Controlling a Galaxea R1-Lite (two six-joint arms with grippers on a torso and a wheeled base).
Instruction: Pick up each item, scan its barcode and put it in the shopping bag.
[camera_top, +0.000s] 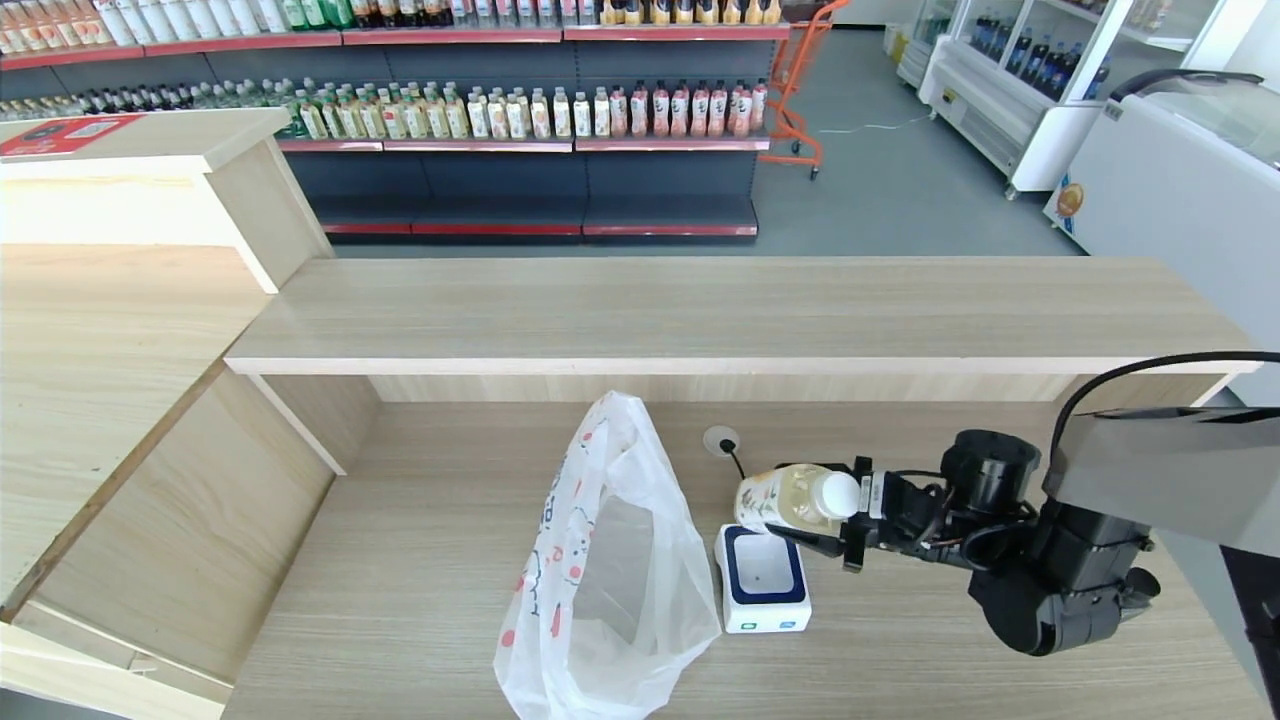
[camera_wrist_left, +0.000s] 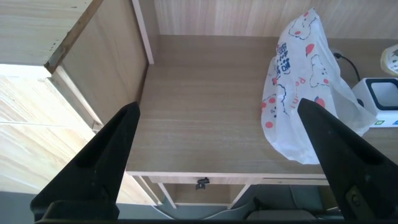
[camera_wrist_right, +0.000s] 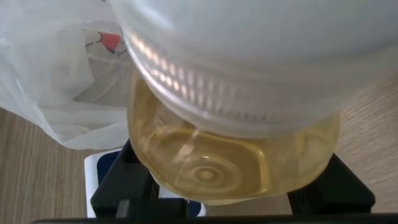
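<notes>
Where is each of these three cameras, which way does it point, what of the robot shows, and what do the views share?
Head view: on the head, facing forward and down at the counter, bag and scanner; the right arm shows, right gripper holding a bottle.
Left wrist view: on the left wrist, looking down at the counter past the open left gripper.
Right wrist view: on the right wrist, close against the bottle, facing scanner and bag.
Shared: bag and scanner, all three.

Right claw (camera_top: 828, 508) grips bottle (camera_top: 782, 495) (lying sideways) above scanner (camera_top: 762, 582), beside bag (camera_top: 615, 565).
</notes>
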